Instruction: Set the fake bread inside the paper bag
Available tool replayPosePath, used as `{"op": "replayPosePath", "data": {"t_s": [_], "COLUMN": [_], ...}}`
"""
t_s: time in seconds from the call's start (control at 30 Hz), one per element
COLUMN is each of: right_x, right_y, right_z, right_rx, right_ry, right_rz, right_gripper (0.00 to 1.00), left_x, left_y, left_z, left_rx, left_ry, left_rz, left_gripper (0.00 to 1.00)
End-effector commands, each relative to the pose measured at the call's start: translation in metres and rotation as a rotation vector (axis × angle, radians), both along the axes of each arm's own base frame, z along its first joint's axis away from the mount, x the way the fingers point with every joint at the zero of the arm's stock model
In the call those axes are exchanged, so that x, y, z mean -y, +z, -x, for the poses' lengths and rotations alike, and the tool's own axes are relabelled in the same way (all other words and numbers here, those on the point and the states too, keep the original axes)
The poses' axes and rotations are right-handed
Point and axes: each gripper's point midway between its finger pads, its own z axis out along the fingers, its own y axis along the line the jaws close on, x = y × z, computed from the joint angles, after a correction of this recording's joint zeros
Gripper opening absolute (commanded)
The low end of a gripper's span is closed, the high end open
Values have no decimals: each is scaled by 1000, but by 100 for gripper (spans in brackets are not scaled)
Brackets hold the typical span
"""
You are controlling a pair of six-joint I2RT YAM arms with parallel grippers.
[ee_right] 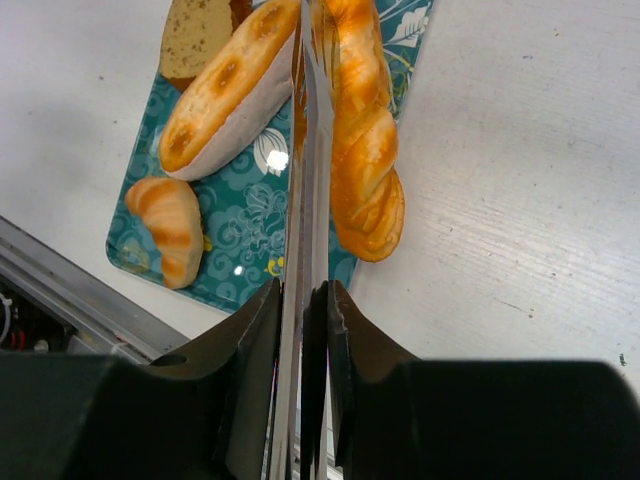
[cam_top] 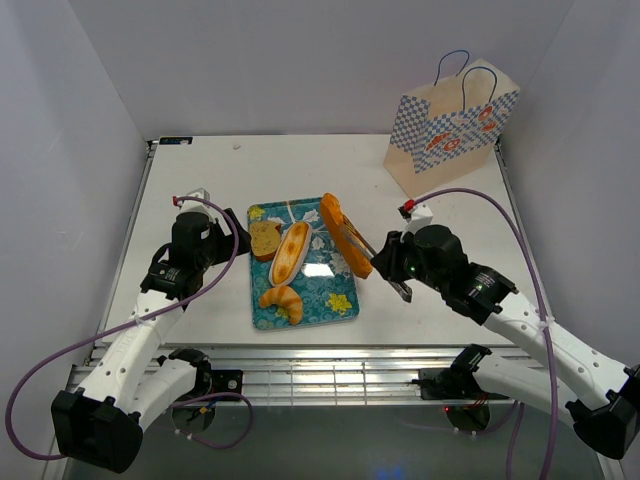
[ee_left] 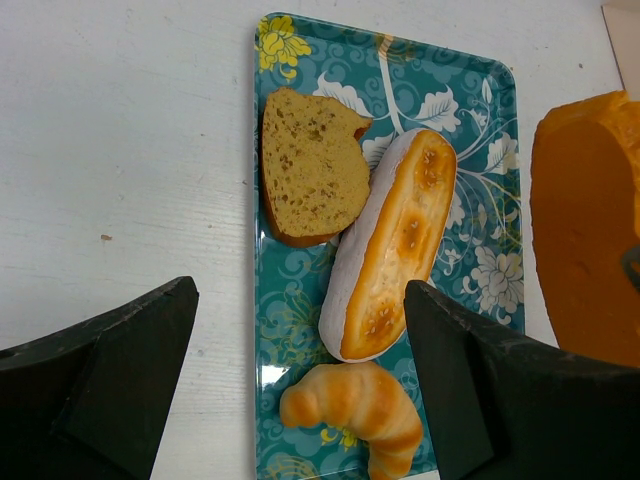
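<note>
My right gripper [cam_top: 397, 272] is shut on metal tongs [cam_top: 356, 240], seen edge-on in the right wrist view [ee_right: 308, 150]. The tongs pinch a braided loaf [cam_top: 343, 232] [ee_right: 365, 130] over the right edge of the blue patterned tray [cam_top: 330, 288]. A toast slice [cam_top: 264, 240], an oval bun [cam_top: 289, 252] and a croissant [cam_top: 283, 299] lie on the tray. My left gripper [cam_top: 234, 234] is open and empty, hovering over the tray's left edge [ee_left: 300, 292], near the croissant [ee_left: 365, 410] and bun [ee_left: 395, 245]. The checked paper bag [cam_top: 450, 130] stands at the back right.
White walls close in the table on three sides. A metal rail runs along the near edge [cam_top: 330, 375]. Cables loop from both arms. White tabletop [cam_top: 450, 220] lies between the tray and the bag.
</note>
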Motion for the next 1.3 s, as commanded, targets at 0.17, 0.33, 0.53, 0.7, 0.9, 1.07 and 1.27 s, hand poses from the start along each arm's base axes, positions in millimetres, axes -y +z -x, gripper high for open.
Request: {"op": "replayPosePath", "data": {"t_s": [0.17, 0.33, 0.53, 0.7, 0.9, 1.07, 1.27], "right_x": [-5, -11, -36, -59, -71, -78, -89], "right_y": [0, -7, -20, -26, -11, -8, -17], "right_z": [0, 5, 25, 46, 57, 65, 86], "right_rx": [71, 71, 56, 30, 38, 27, -13], "right_ry": [61, 95, 219, 343, 410, 468, 580], "right_rz": [80, 118, 157, 119, 29, 6, -3], "right_gripper": [21, 21, 28, 39, 44, 46, 47], "left_x": [2, 2, 3, 2, 2, 2, 2], "left_y": [4, 5, 5, 5, 6, 6, 6], "left_z": [1, 1, 1, 1, 1, 2, 1], "left_rx": [12, 14, 13, 15, 19, 18, 19], "left_ry": [-16, -17, -17, -17, -15, -17, -16], "left_rz": [0, 1, 1, 0, 0, 0, -2], "left_gripper": [95, 95, 95, 95, 95, 95, 95]}}
